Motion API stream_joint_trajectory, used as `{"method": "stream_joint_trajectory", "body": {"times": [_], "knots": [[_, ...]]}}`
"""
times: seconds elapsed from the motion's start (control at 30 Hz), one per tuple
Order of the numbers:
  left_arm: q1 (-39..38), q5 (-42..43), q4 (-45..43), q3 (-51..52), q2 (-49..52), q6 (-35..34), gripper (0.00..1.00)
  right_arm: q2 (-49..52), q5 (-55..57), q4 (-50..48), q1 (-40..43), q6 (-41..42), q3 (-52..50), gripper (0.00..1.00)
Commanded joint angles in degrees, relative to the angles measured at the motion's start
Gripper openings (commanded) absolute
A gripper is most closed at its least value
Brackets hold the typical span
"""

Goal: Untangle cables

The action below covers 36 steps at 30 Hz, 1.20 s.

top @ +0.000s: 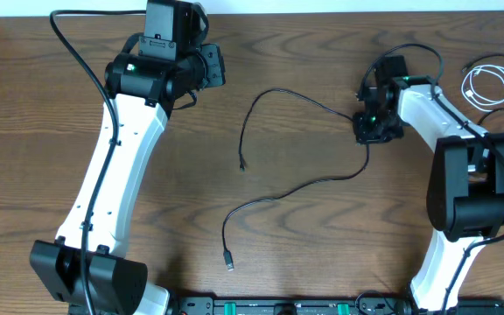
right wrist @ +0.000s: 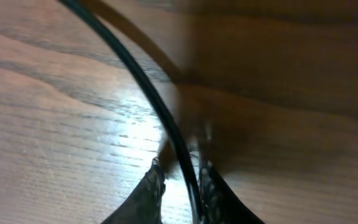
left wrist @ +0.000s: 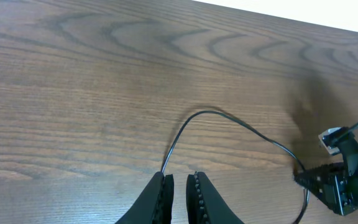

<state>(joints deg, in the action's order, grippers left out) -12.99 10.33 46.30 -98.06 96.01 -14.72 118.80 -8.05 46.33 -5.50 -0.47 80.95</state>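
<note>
On the left: reaches from the base at the near edge diagonally up to the far side of the table (top: 322,254), then turns the left gripper (left wrist: 179,177) toward the middle, jaws almost together with nothing between them.

On the right: rises from the near right corner, folds back at the elbow and leans inward, pointing the right gripper (top: 376,127) down at the wood. Pinches the black cable (right wrist: 145,81) between the fingers (right wrist: 157,186), blurred from that wrist.

Black cable: loops from the pinch toward the left arm, trails the other way to a plug (top: 228,261) near the front edge.

White cable (top: 488,85): coiled at the far right, well apart from both grippers.
</note>
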Motion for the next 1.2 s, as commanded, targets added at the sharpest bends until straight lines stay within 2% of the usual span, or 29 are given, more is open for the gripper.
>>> {"method": "stream_joint_trajectory", "body": {"times": [0.0, 0.17, 0.37, 0.5, 0.67, 0.73, 1.0, 1.17], "knots": [[0.2, -0.6, 0.2, -0.3, -0.4, 0.8, 0.15, 1.3, 0.0, -0.7, -0.5, 0.3, -3.9, 0.01], [0.2, -0.6, 0.2, -0.3, -0.4, 0.8, 0.17, -0.3, 0.0, 1.6, 0.7, 0.9, -1.0, 0.01], [0.2, -0.6, 0.2, -0.3, -0.4, 0.8, 0.17, -6.2, -0.1, 10.6, 4.8, 2.2, 14.1, 0.01], [0.2, -0.6, 0.2, -0.3, -0.4, 0.8, 0.17, -11.5, 0.5, 14.3, 13.6, 4.7, 33.7, 0.01], [0.2, -0.6, 0.2, -0.3, -0.4, 0.8, 0.17, -12.4, 2.1, 13.5, 25.4, 9.0, 50.4, 0.01], [0.2, -0.6, 0.2, -0.3, -0.4, 0.8, 0.17, -12.4, 2.1, 12.8, 30.1, 10.2, 54.2, 0.01], [0.2, -0.6, 0.1, -0.3, -0.4, 0.8, 0.17, -11.7, -0.4, 10.7, 48.2, 13.9, 57.2, 0.01], [0.2, -0.6, -0.2, -0.3, -0.4, 0.8, 0.17, -9.4, -4.6, 12.0, 52.5, 13.9, 56.0, 0.01]]}}
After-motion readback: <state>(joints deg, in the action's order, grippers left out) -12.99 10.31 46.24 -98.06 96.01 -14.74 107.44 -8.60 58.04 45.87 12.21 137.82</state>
